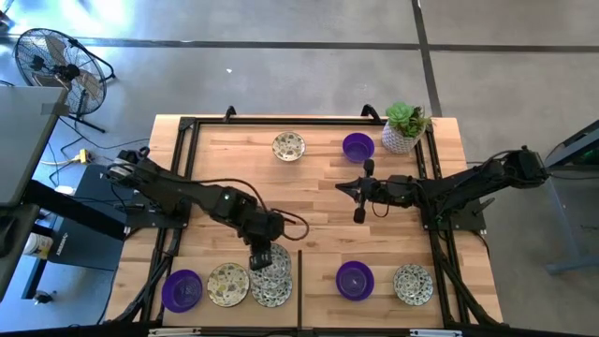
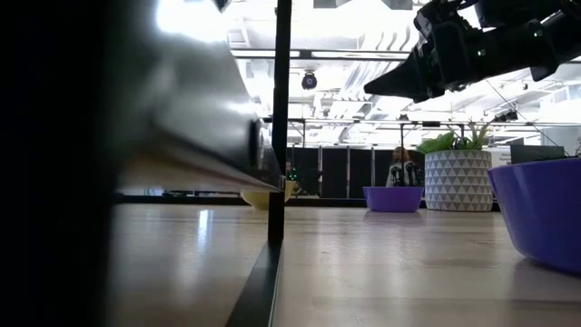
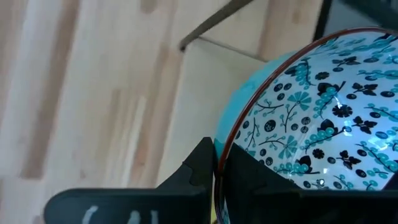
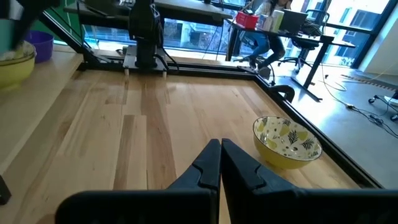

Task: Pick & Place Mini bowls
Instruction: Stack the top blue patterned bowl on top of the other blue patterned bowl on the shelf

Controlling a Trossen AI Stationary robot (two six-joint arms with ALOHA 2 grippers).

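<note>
Five mini bowls line the near edge: a purple bowl (image 1: 182,290), a patterned bowl (image 1: 227,284), the patterned bowl (image 1: 273,283) under my left gripper (image 1: 262,256), a purple bowl (image 1: 355,279) and a patterned bowl (image 1: 412,284). At the far edge stand a patterned bowl (image 1: 288,146) and a purple bowl (image 1: 357,146). My left gripper (image 3: 217,158) is shut on the patterned bowl (image 3: 323,112). My right gripper (image 1: 343,187) hangs shut above the table's middle, touching nothing; its wrist view shows the shut fingertips (image 4: 220,146) and the far patterned bowl (image 4: 286,142). My left gripper pinches the patterned bowl's rim (image 3: 225,149) between its two fingers (image 3: 200,163), one outside the wall and one inside the hollow. It comes from above, pointing down. Whether the bowl is clear of the table, I cannot tell.
A white pot with a green plant (image 1: 404,126) stands at the far right corner. A black frame (image 1: 187,168) borders the table, and a black divider bar (image 1: 299,290) rises at the near edge's middle. Bare wood (image 1: 309,220) lies across the table's middle. A fan (image 1: 56,61) stands off the table.
</note>
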